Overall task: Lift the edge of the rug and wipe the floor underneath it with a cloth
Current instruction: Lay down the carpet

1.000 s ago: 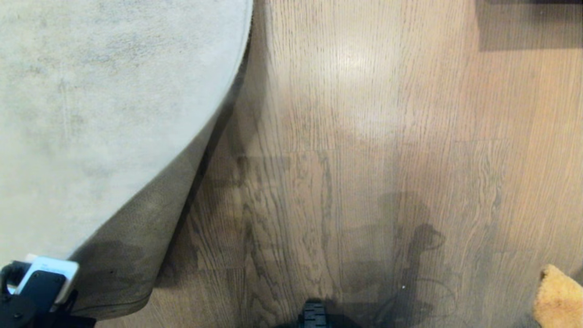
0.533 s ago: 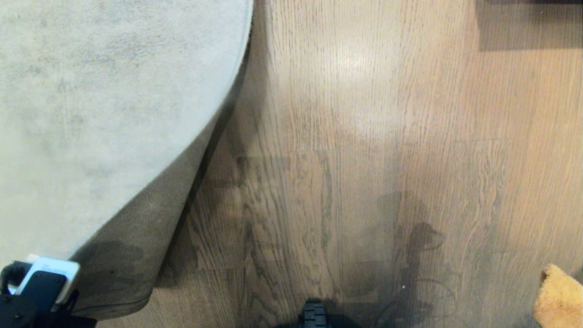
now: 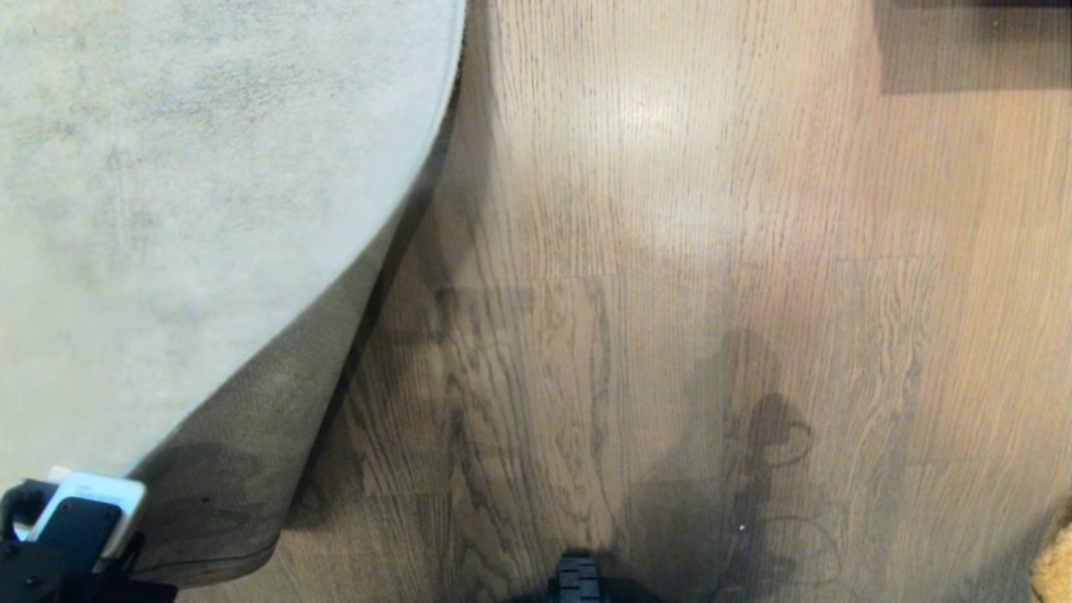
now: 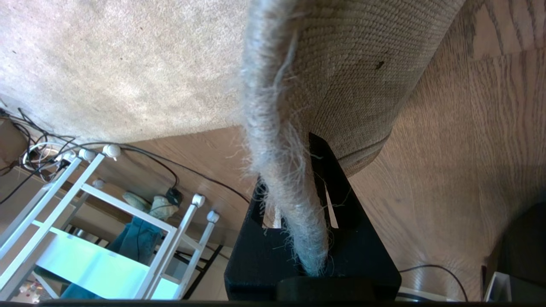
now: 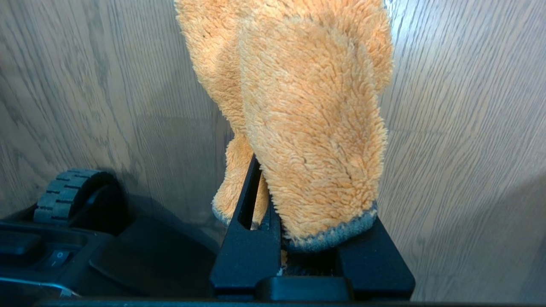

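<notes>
The left gripper (image 4: 298, 221) is clamped on the rug edge (image 4: 277, 140), which runs straight out from between its black fingers (image 4: 337, 187) as a frayed, pale grey strip. Past the gripper on one side lies the rug's short pile; on the other its brownish woven backing (image 4: 362, 64) curls over, raised off the floor (image 4: 477, 128). In the head view this gripper (image 3: 71, 536) sits at the near left corner, with the turned-up backing just beside it and bare wood planks showing next to the fold.

The right gripper (image 5: 281, 221) holds the cloth (image 5: 307, 119), a fluffy mustard-tan rag with a grey hem. The rag is pinched between the fingers and bulges out ahead of them, over the plank floor. Whether it touches the floor I cannot tell. Beside this gripper is the robot's black base with a ribbed wheel (image 5: 59, 194). In the head view only a scrap of the cloth (image 3: 1057, 565) shows, at the near right corner.

Beyond the left gripper, past the rug, stand a white metal rack (image 4: 98, 221) and loose black cables (image 4: 38, 140).
</notes>
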Controlling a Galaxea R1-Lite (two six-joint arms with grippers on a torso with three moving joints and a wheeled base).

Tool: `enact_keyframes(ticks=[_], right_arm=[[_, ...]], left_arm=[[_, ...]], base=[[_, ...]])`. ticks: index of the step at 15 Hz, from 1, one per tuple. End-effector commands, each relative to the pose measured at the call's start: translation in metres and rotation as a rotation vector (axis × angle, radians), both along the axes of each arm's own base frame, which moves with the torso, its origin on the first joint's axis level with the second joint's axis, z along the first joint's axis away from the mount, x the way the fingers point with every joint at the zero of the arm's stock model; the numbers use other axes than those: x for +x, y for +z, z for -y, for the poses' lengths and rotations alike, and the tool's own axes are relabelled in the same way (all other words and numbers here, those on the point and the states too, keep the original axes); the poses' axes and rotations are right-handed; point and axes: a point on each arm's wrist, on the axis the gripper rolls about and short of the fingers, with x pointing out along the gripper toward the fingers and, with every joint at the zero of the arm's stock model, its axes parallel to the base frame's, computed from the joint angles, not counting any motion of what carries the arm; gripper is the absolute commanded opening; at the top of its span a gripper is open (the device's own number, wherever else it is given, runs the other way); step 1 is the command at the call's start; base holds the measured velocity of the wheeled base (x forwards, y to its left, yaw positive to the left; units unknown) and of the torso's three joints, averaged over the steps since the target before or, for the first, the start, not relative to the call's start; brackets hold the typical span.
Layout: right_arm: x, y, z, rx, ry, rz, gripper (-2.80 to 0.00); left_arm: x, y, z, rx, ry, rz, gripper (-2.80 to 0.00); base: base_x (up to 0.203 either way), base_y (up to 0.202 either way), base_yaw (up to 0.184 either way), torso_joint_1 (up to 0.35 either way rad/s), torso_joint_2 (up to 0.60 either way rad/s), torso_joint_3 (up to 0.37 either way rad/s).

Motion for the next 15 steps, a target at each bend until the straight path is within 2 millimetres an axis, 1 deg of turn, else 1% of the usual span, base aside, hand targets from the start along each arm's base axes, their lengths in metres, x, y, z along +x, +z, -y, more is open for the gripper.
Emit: enact_keyframes(ticks=[1,4,9,15], right_arm=[[-0.0012,-0.0002,0.0,0.0,0.001,0.019,-2.8],[-0.0012,-0.0003,0.0,0.001,0.001,0.017,-2.8],[-0.0012,-0.0003,0.0,0.0,0.001,0.017,-2.8],[-0.0012,-0.0003,0.0,0.0,0.001,0.017,-2.8]], left_arm=[[0.0007,0.0013,0.0004,-0.001,0.002,0.008,-2.8],[0.0031,0.0055,0.0017,-0.009,0.001,0.023,-2.8],[0.0034,0.0063,0.002,-0.017,-0.004,0.026,-2.8],[0.0009,0.0055,0.0066,-0.039,-0.074,0.022,-2.8]], base=[[0.0,0.0,0.0,0.0,0.0,0.0],[0.0,0.0,0.0,0.0,0.0,0.0],[0.0,0.0,0.0,0.0,0.0,0.0],[0.0,0.0,0.0,0.0,0.0,0.0]])
